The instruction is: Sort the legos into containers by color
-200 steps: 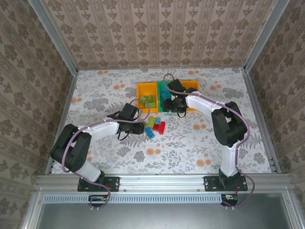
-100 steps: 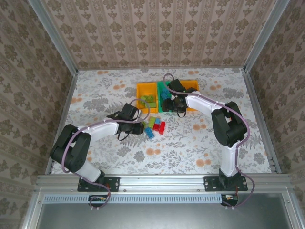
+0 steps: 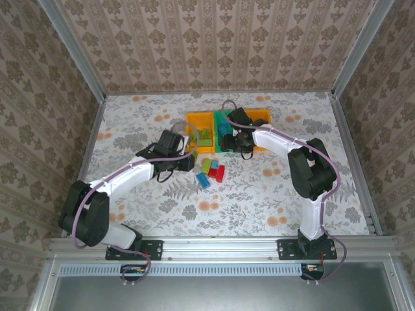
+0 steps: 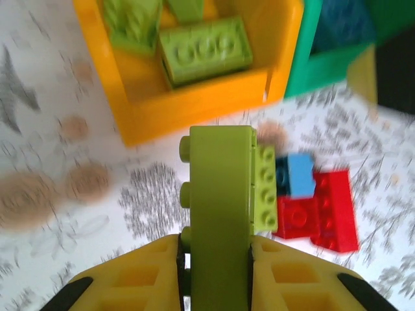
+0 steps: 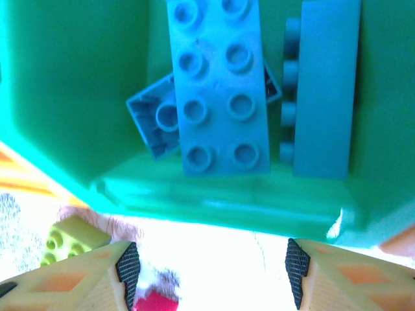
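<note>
My left gripper (image 3: pixel 189 162) is shut on a lime green lego (image 4: pixel 220 207), held upright just short of an orange-yellow container (image 4: pixel 194 107) (image 3: pixel 200 117) that holds several lime legos (image 4: pixel 204 52). Loose legos lie below and to its right: a lime one (image 4: pixel 264 188), a blue one (image 4: pixel 299 175) and red ones (image 4: pixel 318 214) (image 3: pixel 220 172). My right gripper (image 5: pixel 211 272) (image 3: pixel 240 146) hangs open and empty at the near wall of the green container (image 5: pixel 71 78) (image 3: pixel 221 119), which holds blue legos (image 5: pixel 217 84).
A second orange-yellow container (image 3: pixel 264 115) sits right of the green one, partly covered by my right arm. A lime brick (image 5: pixel 68 240) and a red one (image 5: pixel 155 301) lie on the flowered table (image 3: pixel 272 188) near my right fingers. Patterned walls enclose the table.
My left gripper has closed on the lime brick and lifted it from the pile toward the orange-yellow container. The right arm has stayed put.
</note>
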